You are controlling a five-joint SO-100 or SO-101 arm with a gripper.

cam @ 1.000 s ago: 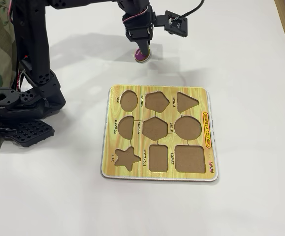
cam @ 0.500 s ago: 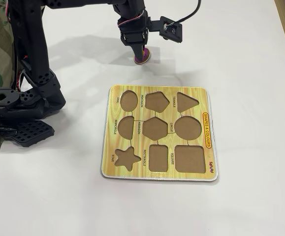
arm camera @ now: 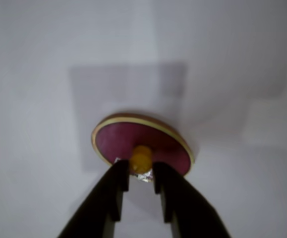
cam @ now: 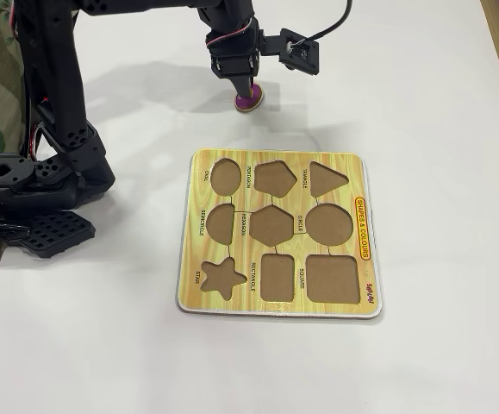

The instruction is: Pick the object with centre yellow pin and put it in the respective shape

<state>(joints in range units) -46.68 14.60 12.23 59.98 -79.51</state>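
In the wrist view the gripper (arm camera: 141, 173) has its jaws pinching the yellow knob (arm camera: 141, 157) of the purple oval piece (arm camera: 142, 144), which still rests on the white table (arm camera: 44, 99); the fixed view puts it beyond the board (cam: 279, 237), well apart from the OVAL cutout (cam: 225, 176).

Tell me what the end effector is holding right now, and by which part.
The end effector holds the purple oval piece by its yellow knob, pinched between both fingers.
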